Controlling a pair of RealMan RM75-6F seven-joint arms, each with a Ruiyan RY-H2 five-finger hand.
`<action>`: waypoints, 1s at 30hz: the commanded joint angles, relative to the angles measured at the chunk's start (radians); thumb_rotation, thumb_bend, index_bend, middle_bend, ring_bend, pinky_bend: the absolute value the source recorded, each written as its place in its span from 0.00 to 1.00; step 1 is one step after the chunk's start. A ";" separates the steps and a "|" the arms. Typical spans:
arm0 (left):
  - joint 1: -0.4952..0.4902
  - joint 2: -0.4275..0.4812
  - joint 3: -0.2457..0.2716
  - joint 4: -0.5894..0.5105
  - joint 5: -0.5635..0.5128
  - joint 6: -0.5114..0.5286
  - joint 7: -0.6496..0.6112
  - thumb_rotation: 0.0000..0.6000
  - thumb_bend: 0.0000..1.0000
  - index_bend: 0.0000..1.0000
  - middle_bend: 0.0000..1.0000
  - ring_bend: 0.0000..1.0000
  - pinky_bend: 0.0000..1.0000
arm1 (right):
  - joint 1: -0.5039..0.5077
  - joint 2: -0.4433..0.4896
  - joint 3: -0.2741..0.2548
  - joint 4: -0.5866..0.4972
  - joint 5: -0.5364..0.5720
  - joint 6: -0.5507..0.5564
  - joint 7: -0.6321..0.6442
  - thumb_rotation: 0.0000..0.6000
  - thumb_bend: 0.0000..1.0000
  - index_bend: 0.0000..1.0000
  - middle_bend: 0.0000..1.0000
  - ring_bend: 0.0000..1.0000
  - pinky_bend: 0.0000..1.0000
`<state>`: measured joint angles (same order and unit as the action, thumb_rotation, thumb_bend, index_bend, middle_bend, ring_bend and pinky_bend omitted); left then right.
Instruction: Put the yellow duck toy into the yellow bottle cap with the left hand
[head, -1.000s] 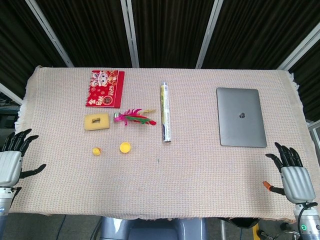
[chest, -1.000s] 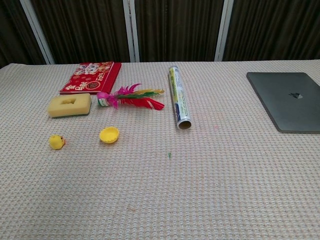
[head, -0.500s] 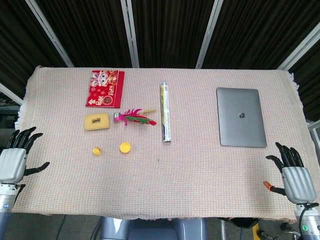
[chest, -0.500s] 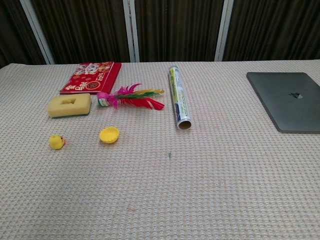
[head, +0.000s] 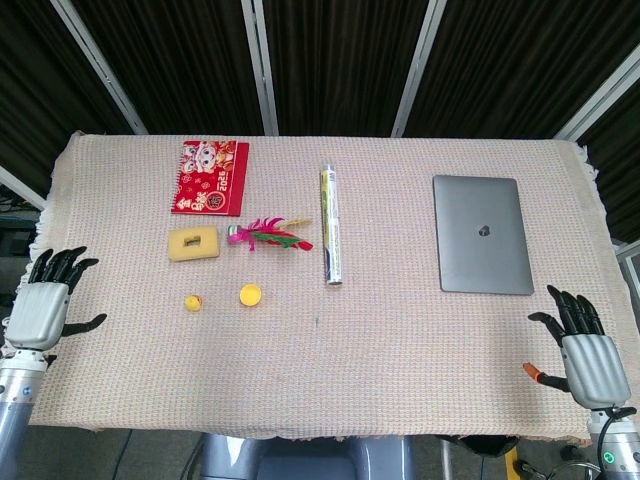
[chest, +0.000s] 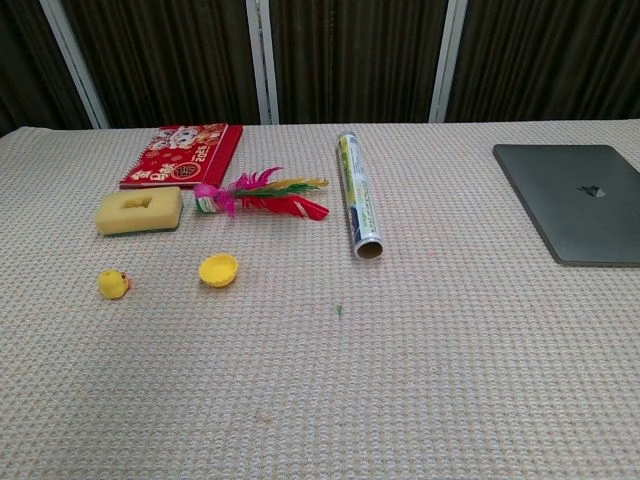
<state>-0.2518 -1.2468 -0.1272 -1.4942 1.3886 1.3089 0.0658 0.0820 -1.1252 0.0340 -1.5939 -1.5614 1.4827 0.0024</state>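
A small yellow duck toy (head: 193, 301) (chest: 113, 284) lies on the woven cloth at the left. To its right, a short gap away, sits the yellow bottle cap (head: 250, 294) (chest: 218, 269), open side up. My left hand (head: 45, 305) hovers at the table's left edge, well left of the duck, fingers spread and holding nothing. My right hand (head: 583, 352) is at the front right corner, also spread and empty. Neither hand shows in the chest view.
A yellow sponge (head: 193, 243), a red booklet (head: 211, 177) and a feathered shuttlecock (head: 269, 237) lie behind the duck and cap. A foil roll (head: 331, 224) lies mid-table. A grey laptop (head: 482, 233) is at the right.
My left hand has sunk slightly and moved inward toward the table's left edge. The right hand has shifted only slightly. Duck and cap have not moved.
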 joint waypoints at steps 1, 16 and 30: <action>-0.032 -0.028 -0.021 0.016 -0.043 -0.047 0.026 1.00 0.13 0.21 0.08 0.09 0.00 | -0.001 0.000 -0.001 -0.001 -0.002 0.001 0.007 1.00 0.02 0.31 0.02 0.00 0.00; -0.131 -0.126 -0.053 -0.004 -0.244 -0.236 0.138 1.00 0.24 0.28 0.07 0.08 0.00 | 0.001 0.003 -0.006 0.002 -0.019 0.005 0.050 1.00 0.02 0.31 0.02 0.00 0.00; -0.205 -0.182 -0.059 -0.042 -0.386 -0.288 0.281 1.00 0.26 0.37 0.06 0.06 0.00 | 0.002 0.003 -0.007 0.006 -0.028 0.011 0.067 1.00 0.02 0.31 0.02 0.00 0.00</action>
<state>-0.4444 -1.4146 -0.1830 -1.5398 1.0170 1.0281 0.3358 0.0842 -1.1221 0.0267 -1.5883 -1.5893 1.4934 0.0698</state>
